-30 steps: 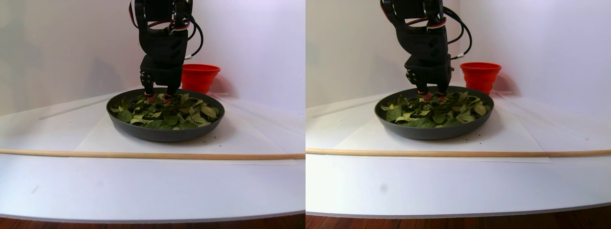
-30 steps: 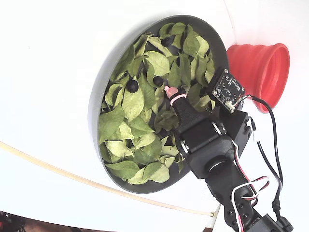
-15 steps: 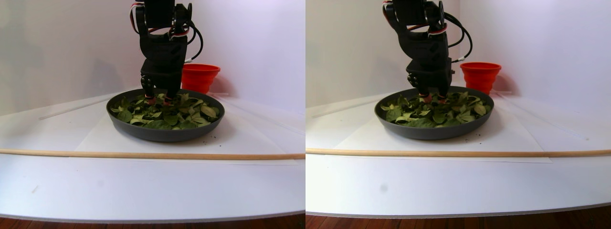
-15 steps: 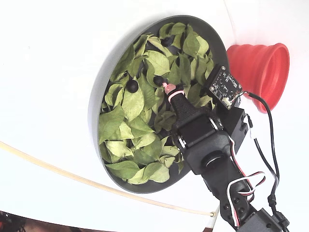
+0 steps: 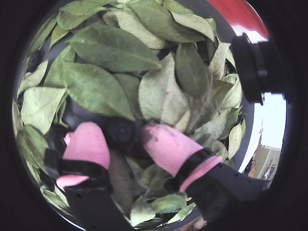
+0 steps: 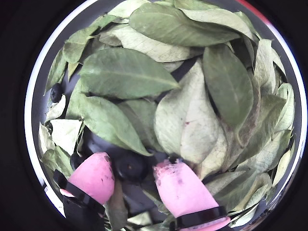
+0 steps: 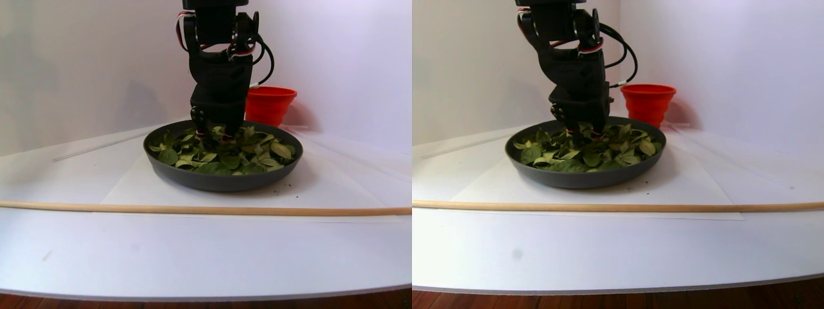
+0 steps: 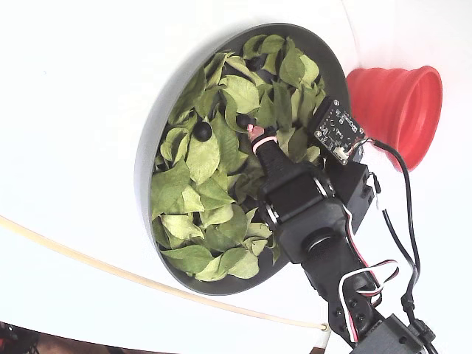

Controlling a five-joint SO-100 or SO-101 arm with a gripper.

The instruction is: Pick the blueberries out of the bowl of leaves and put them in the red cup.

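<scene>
White table w/ bowl [image 8: 147, 155]: blueberry [image 6: 131, 167] sits btwn spread, unclenched gripper [image 6: 137, 179] fingertips.

no text, label, brand, number or sign can be read in any view. the small circuit board [image 8: 338, 133] on the arm in the fixed view carries markings too small to make out.
</scene>
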